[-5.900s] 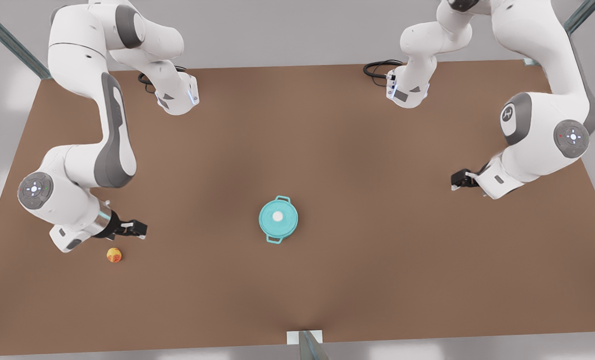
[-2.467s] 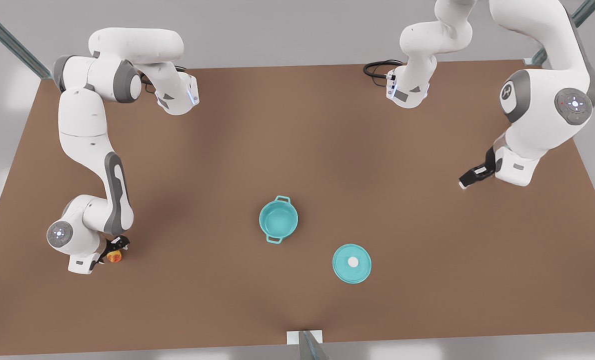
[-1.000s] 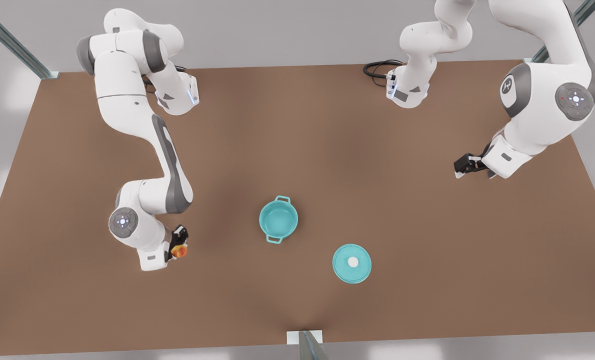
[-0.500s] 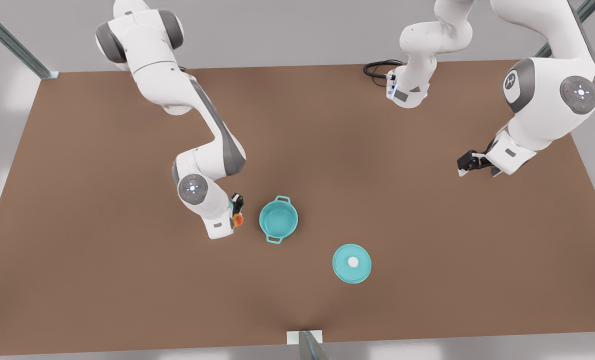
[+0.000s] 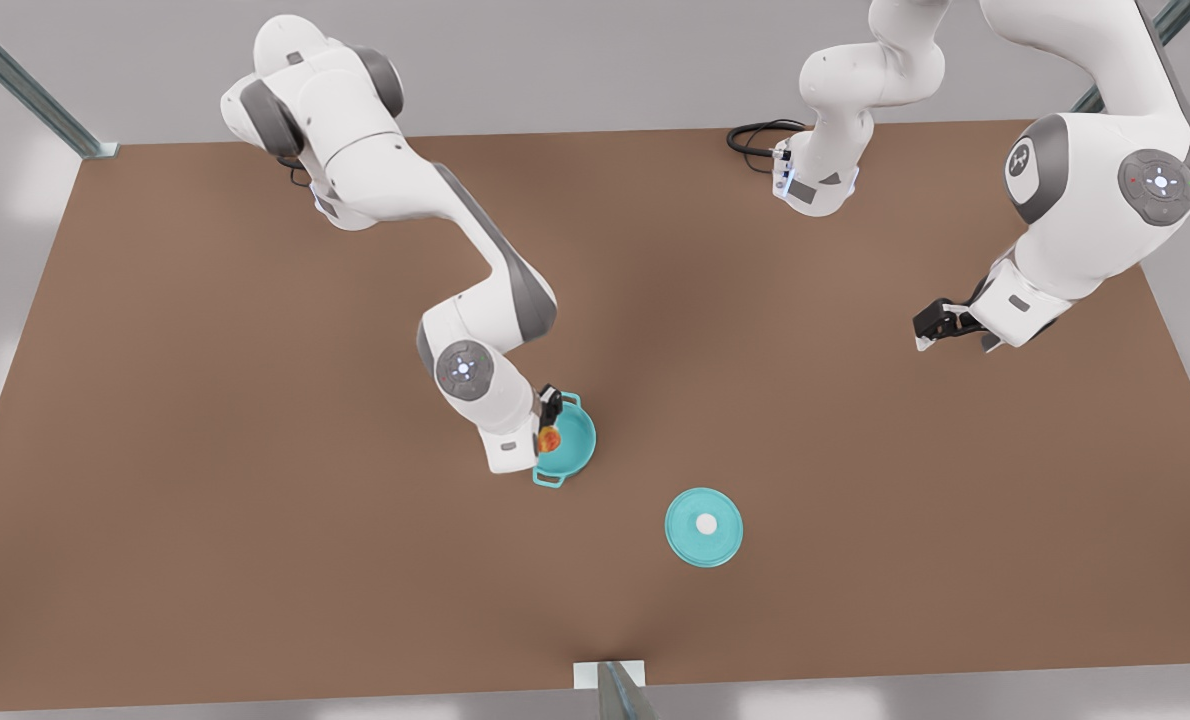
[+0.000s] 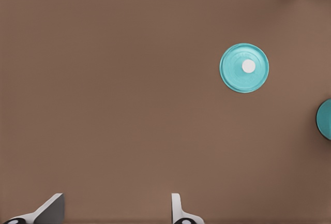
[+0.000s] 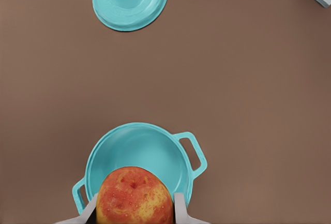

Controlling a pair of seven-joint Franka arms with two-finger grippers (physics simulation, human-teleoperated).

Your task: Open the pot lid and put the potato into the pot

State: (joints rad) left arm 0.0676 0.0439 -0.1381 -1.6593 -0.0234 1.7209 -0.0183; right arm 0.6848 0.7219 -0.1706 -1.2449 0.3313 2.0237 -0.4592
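At the front view's centre, the right gripper (image 5: 549, 437) hides part of the pot (image 5: 573, 440) (rim side); the potato (image 7: 134, 197) is cut off at the right wrist view's edge.

A plain brown worktop (image 5: 255, 560) carries the open teal pot (image 5: 570, 440) near its middle. The pot lid (image 5: 704, 527) lies flat, knob up, nearer and toward the front view's right, apart from the pot.

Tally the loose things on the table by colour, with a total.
Teal: 2, the pot and the pot lid.
Yellow-orange with red: 1, the potato, held in the right hand.
Total: 3.
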